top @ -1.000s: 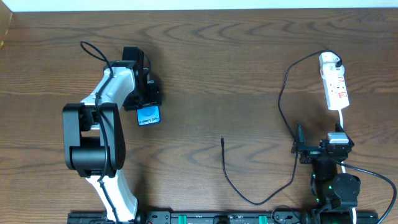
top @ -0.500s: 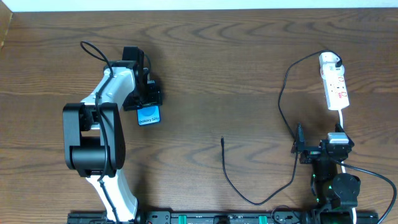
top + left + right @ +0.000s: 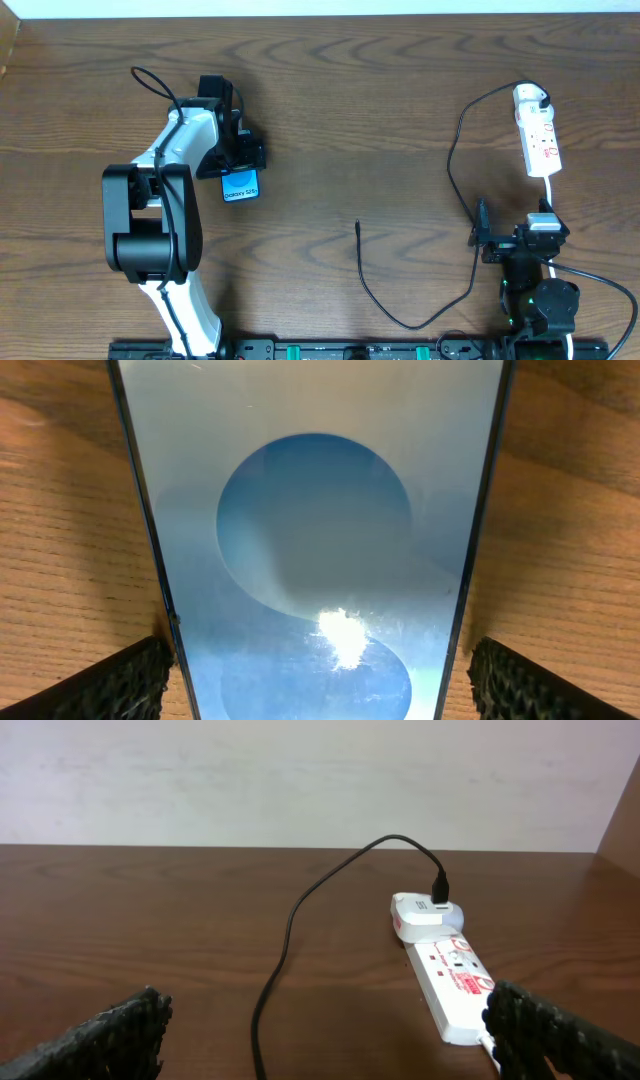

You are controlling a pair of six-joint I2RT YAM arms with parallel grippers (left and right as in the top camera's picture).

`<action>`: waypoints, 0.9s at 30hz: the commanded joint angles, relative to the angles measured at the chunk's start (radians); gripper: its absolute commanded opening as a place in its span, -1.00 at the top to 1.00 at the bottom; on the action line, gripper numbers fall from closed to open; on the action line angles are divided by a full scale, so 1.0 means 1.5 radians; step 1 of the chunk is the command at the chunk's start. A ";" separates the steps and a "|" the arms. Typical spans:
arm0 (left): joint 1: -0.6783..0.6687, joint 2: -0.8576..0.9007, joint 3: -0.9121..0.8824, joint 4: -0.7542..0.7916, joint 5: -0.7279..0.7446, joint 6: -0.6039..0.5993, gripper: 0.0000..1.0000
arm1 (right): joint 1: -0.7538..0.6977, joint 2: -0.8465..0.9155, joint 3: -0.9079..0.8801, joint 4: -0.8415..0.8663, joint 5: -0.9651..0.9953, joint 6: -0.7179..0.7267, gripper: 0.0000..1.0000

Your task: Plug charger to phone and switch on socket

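Observation:
The phone [image 3: 240, 187] lies flat on the table with its blue screen up; only its near end shows below my left gripper [image 3: 240, 163]. In the left wrist view the phone [image 3: 310, 510] fills the space between the two dark pads [image 3: 120, 685], and my left gripper [image 3: 320, 675] stands open astride it. The charger's black plug tip [image 3: 358, 224] lies free mid-table. Its cable [image 3: 450, 160] loops round to the white adapter [image 3: 530, 97], plugged into the far end of the socket [image 3: 543, 145]. My right gripper [image 3: 512, 238] is open and empty, short of the socket [image 3: 460, 990] and beside the cable [image 3: 285, 940].
The socket's thick white cord [image 3: 552, 195] runs down past my right arm. The left arm's base [image 3: 244, 349] stands below the phone. A pale wall [image 3: 300, 780] rises behind the table's far edge.
My left gripper's jaws have widened around the phone, which stays on the table. The right arm, cable and socket have not moved.

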 commanded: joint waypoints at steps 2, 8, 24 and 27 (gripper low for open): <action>0.002 0.021 -0.005 0.005 0.006 -0.001 -0.93 | 0.003 -0.004 -0.001 -0.002 0.008 0.007 -0.99; 0.002 0.021 -0.005 0.026 0.005 0.003 -0.94 | 0.003 -0.004 -0.001 -0.002 0.008 0.007 -0.99; 0.002 0.021 -0.005 0.037 0.003 0.017 -0.94 | 0.003 -0.004 -0.001 -0.002 0.008 0.007 -0.98; 0.002 0.021 -0.005 0.037 0.004 0.023 -0.94 | 0.003 -0.004 -0.001 -0.002 0.008 0.007 -0.99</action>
